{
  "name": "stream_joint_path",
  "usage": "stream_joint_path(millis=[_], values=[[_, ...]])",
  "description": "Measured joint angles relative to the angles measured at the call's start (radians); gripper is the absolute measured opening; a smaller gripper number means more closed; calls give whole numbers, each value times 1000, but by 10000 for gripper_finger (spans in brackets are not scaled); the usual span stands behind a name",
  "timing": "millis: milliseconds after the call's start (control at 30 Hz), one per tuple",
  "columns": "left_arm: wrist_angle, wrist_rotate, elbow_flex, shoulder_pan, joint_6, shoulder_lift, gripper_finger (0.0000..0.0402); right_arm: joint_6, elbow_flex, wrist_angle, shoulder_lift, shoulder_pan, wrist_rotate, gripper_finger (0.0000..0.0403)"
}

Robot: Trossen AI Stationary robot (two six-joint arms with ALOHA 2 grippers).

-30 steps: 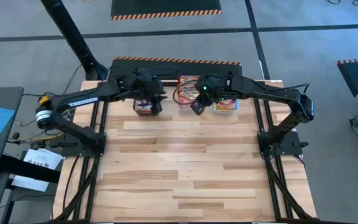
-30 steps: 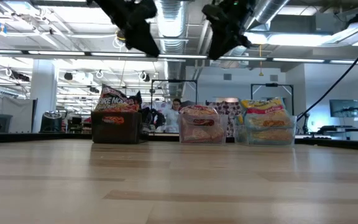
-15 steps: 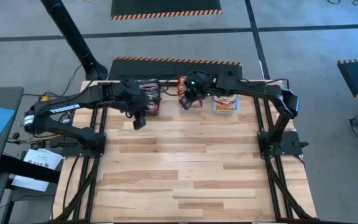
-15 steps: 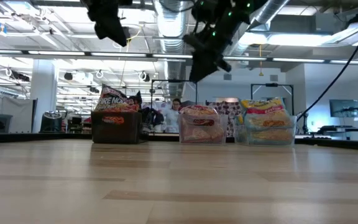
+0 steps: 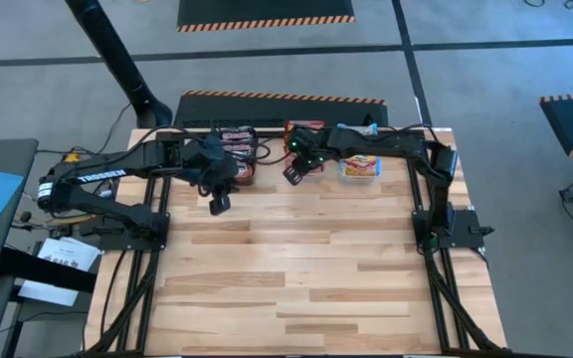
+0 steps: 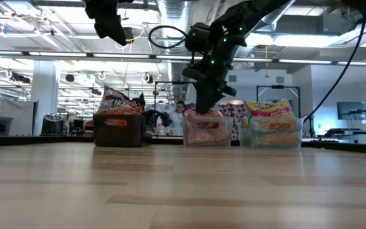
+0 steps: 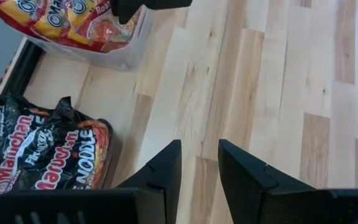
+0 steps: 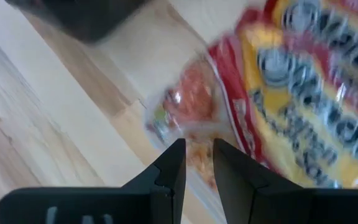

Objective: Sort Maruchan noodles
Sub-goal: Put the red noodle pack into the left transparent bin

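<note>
Three bins of Maruchan noodles stand in a row at the table's far edge. A black bin (image 5: 239, 144) holds dark packets (image 7: 42, 158). The middle clear bin (image 6: 203, 132) holds red-orange packets (image 8: 291, 99). The right clear bin (image 5: 359, 166) holds yellow packets (image 6: 273, 114). My left gripper (image 5: 219, 205) hangs high over bare wood just near of the black bin, narrowly open with nothing between its fingers (image 7: 160, 168). My right gripper (image 6: 203, 109) points down at the middle bin's top, narrowly open, with nothing between its fingers. My right gripper comes slanting down from above and the right, and its fingertips (image 8: 169, 158) stand at the near left corner of the middle bin, level with the tops of the red-orange packets. Whether they touch a packet or the bin cannot be told.
Bare wooden tabletop (image 5: 306, 268) stretches from the bins to the near edge. Both arms reach in over the far part of the table, close together above the bins. A person shows in the room beyond the table (image 6: 180, 108).
My left gripper has drawn back from above the black bin toward the table's near edge and a little left, staying high. My right gripper has come down and gone left, from between the two clear bins to the middle bin's top.
</note>
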State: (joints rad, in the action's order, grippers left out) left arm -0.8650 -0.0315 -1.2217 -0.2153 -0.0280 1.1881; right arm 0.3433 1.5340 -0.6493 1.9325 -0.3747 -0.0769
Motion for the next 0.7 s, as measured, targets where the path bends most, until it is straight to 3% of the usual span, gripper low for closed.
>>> stream_joint_path(millis=[467,700], values=[[-1,-2,0,0,-6,0,91,115,2,-56,24,-15,-44,107],[-1,-2,0,0,-18,0,91,131,3,-72,66,-13,29,107]])
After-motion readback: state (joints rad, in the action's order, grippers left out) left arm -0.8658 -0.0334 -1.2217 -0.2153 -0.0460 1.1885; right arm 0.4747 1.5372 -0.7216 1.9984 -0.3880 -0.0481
